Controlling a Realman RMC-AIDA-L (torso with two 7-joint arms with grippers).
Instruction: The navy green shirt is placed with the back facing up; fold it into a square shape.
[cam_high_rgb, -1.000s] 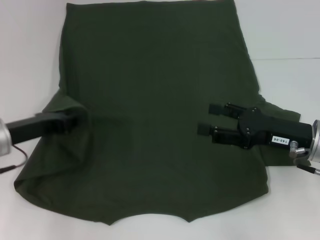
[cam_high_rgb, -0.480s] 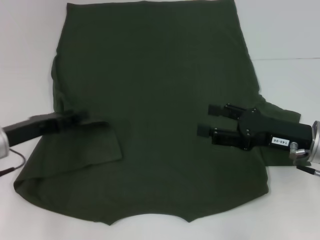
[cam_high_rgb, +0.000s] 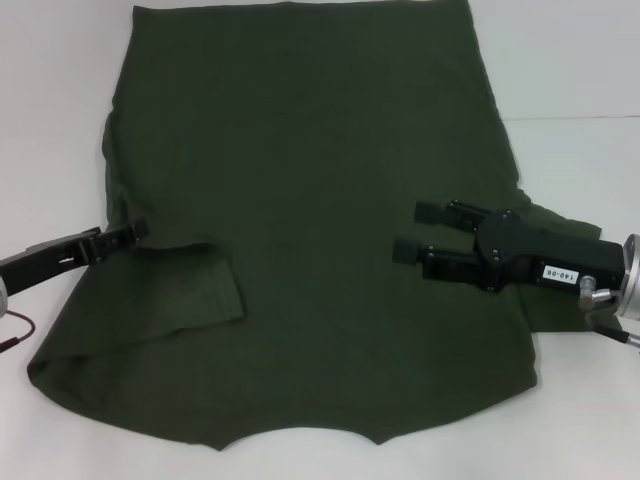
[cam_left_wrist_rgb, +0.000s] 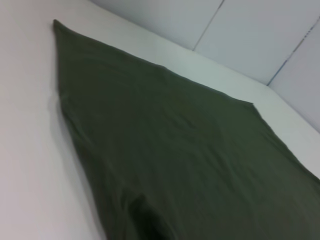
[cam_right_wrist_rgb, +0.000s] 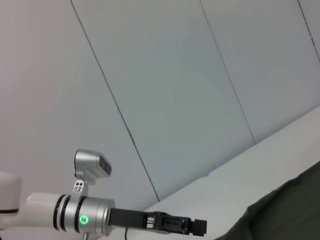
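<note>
The navy green shirt (cam_high_rgb: 320, 200) lies spread flat on the white table, plain side up. Its left sleeve (cam_high_rgb: 190, 290) is folded inward onto the body. My left gripper (cam_high_rgb: 135, 235) sits at the shirt's left edge, just beside that fold, and holds no cloth. It also shows far off in the right wrist view as the left gripper (cam_right_wrist_rgb: 195, 226). My right gripper (cam_high_rgb: 415, 232) is open over the shirt's right side, fingers pointing left with nothing between them. The left wrist view shows the shirt (cam_left_wrist_rgb: 175, 150) stretching away.
The white table (cam_high_rgb: 580, 80) shows bare on both sides of the shirt. A thin cable (cam_high_rgb: 15, 330) trails by the left arm. Pale wall panels (cam_right_wrist_rgb: 175, 75) stand behind the table.
The left gripper let go of the sleeve, which dropped flat onto the shirt body. The left arm then drew back toward the left edge. The right gripper barely shifted.
</note>
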